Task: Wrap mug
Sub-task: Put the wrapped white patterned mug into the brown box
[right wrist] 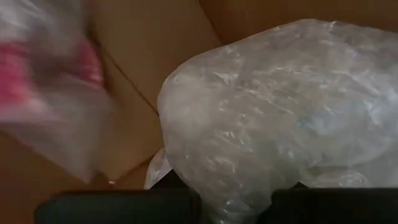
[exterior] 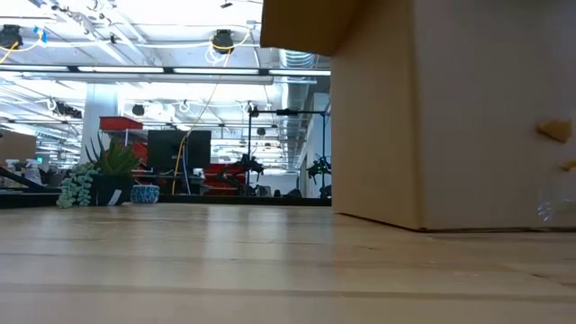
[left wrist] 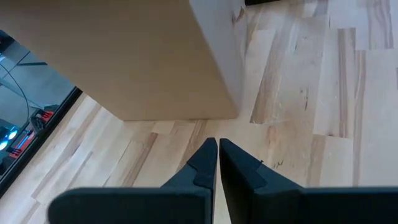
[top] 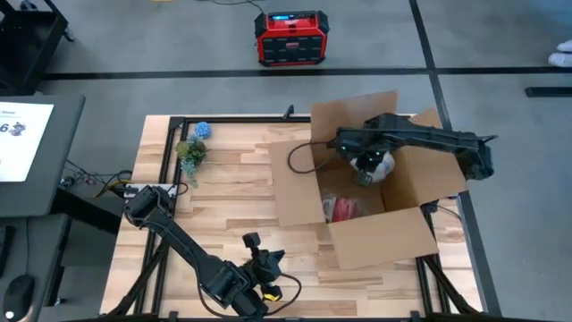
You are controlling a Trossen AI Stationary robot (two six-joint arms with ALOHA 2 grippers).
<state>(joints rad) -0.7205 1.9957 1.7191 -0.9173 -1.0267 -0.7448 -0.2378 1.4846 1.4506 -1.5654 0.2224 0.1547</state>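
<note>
Two arms are yours to watch, and only the right one is busy. Your right gripper (top: 365, 170) hangs over the open cardboard box (top: 407, 192) on the right half of the wooden tabletop (top: 232, 188), its jaws pinching a bundle of bubble wrap (right wrist: 280, 106). That clear plastic fills the right wrist view and bulges out between the two dark fingers; whatever it covers is hidden, so you cannot confirm the mug from these pictures. From above, the wrapped bundle (top: 374, 164) sits inside the box opening, toward its far wall. Lower in the box, nearer the front flap, lies a red and white wrapped item (top: 342, 208); the right wrist view shows it as a blur.

Your left gripper (left wrist: 217, 149) waits low over the near edge of the tabletop, jaws pressed together, pointing toward the box's side wall.

At the far left corner of the tabletop stand a small green plant (top: 191, 152) and a blue patterned pot (top: 203, 130). Beyond it, a red power station (top: 289, 38) sits on the floor.
</note>
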